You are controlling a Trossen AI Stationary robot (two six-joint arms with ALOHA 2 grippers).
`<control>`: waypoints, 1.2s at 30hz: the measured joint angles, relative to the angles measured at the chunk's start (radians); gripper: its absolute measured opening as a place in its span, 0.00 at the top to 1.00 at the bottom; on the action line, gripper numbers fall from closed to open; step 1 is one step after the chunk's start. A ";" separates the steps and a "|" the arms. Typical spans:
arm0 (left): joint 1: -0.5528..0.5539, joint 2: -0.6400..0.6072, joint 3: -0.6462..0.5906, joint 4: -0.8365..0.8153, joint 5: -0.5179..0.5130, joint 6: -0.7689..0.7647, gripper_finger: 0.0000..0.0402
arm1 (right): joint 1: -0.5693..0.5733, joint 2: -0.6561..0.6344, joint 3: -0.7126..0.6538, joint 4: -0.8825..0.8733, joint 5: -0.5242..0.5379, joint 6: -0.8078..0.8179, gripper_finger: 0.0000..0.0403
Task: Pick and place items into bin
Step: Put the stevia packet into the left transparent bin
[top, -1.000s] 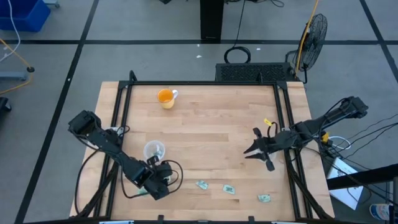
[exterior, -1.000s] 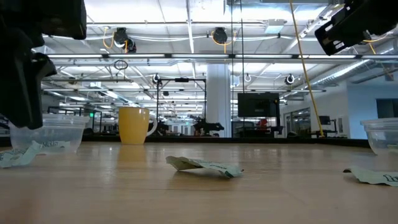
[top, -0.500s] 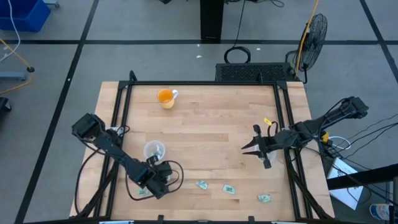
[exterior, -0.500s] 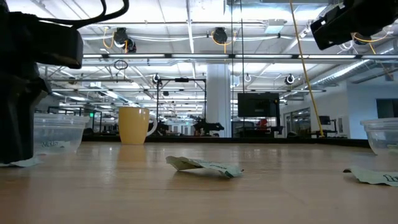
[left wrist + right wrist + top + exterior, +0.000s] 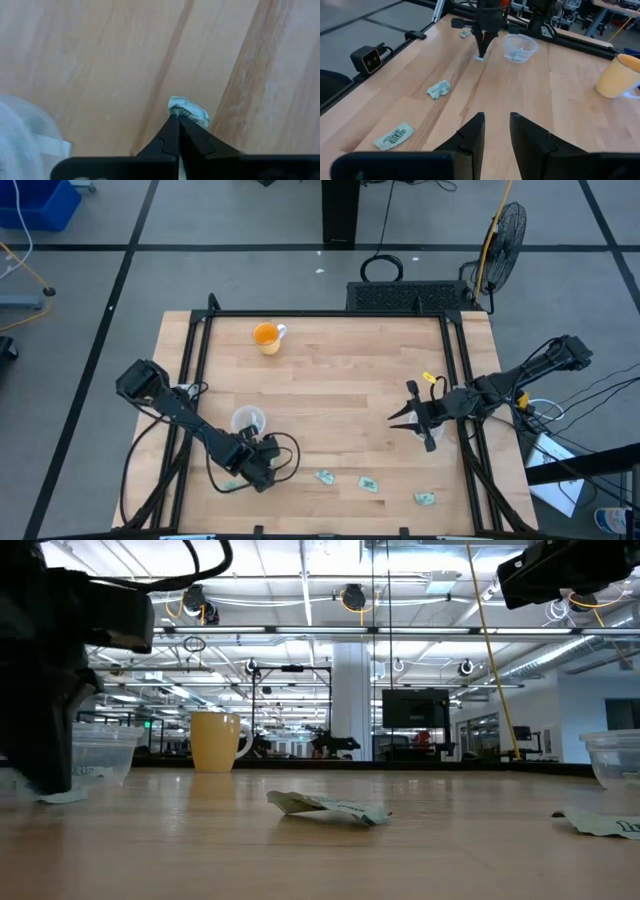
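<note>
Small green-and-white packets lie on the wooden table: one (image 5: 325, 476), one (image 5: 367, 483) and one (image 5: 425, 499) along the near edge, and one (image 5: 228, 485) at the near left. My left gripper (image 5: 178, 116) stands at the near left beside a clear plastic cup (image 5: 247, 422) and is shut on a further crumpled packet (image 5: 189, 110). The cup holds a packet or label behind its wall (image 5: 85, 772). My right gripper (image 5: 398, 416) hovers open above the table's right side, with nothing between its fingers (image 5: 472, 131). My left gripper pinches one end of the crumpled packet (image 5: 176, 106) between its two fingertips, coming from above and pointing down. The rest of the packet sticks out past the tips. In the low view the packet (image 5: 62, 796) rests on the table under the fingers.
An orange mug (image 5: 266, 335) stands at the far left. A second clear cup (image 5: 612, 755) stands at the right, near my right arm. Black rails (image 5: 195, 350) run along the table's left and right sides. The table's middle is bare wood.
My left gripper has come down and shifted a little toward the table's right, and its fingers now stand on the packet beside the clear cup. That packet lies about where it did and looks bunched up.
</note>
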 joint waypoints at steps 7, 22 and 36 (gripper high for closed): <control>0.035 -0.148 0.045 -0.198 -0.123 0.027 0.99 | 0.000 0.000 0.000 0.000 0.000 -0.001 0.79; 0.132 -0.297 -0.012 -0.505 -0.112 -0.156 0.99 | 0.000 0.000 0.000 -0.002 0.000 0.006 0.79; 0.160 -0.295 -0.210 -0.258 -0.102 -0.217 0.96 | 0.000 0.000 0.000 -0.002 -0.001 0.010 0.79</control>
